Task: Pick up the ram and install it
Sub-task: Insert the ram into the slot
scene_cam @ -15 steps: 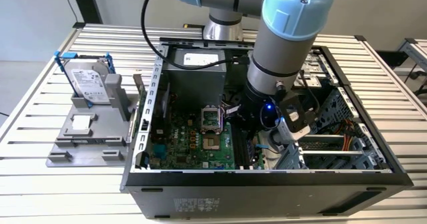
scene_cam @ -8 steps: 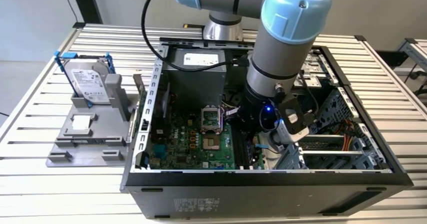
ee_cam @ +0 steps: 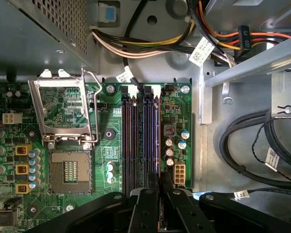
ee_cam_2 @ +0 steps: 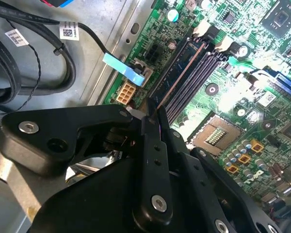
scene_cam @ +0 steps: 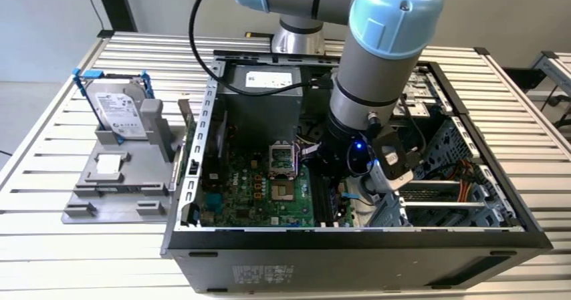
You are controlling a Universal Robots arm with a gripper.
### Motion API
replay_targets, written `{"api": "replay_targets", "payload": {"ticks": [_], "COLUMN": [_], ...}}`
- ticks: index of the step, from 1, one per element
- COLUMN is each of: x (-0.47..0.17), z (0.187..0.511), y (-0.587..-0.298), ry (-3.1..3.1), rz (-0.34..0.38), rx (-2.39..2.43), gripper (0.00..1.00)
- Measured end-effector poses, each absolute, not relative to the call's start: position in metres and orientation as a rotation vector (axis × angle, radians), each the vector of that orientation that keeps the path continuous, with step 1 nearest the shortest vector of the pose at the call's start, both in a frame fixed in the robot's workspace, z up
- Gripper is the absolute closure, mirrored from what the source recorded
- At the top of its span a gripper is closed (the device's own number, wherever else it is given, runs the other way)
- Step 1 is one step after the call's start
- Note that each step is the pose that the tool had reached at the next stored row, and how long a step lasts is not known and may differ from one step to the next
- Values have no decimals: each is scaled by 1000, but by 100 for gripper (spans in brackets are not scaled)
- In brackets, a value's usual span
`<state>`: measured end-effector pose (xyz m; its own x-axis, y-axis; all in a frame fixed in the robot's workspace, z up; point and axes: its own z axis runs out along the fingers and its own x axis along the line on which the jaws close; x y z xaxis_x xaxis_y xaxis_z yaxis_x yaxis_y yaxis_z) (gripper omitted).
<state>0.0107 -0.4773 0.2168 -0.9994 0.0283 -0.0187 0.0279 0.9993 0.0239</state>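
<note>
Gripper (ee_cam_2: 153, 114) pinched on ram (ee_cam_2: 177, 80) over slots (ee_cam: 140, 141); best kept square to slot, pressed evenly until both end clips latch.

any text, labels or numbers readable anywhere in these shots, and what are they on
No text can be read here.
White sticker on the silver hard drive with blue rails: print too small.
White label on the grey power supply box: blurred.
White barcode tags on the black cables and on the coloured wire bundle: too small to read.
Light sticker on the black computer case front: illegible.
Green motherboard markings: too fine.
</note>
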Motion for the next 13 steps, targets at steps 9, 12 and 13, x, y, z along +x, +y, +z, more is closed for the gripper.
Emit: {"api": "replay_targets", "payload": {"ticks": [9,12,13], "x": [11,11,11], "z": [213,212,213], "y": [-477,-477,-477], "ry": [3122,3122,3123], "rz": [36,37,37], "rx": [44,44,44], "gripper": [100,0,0]}}
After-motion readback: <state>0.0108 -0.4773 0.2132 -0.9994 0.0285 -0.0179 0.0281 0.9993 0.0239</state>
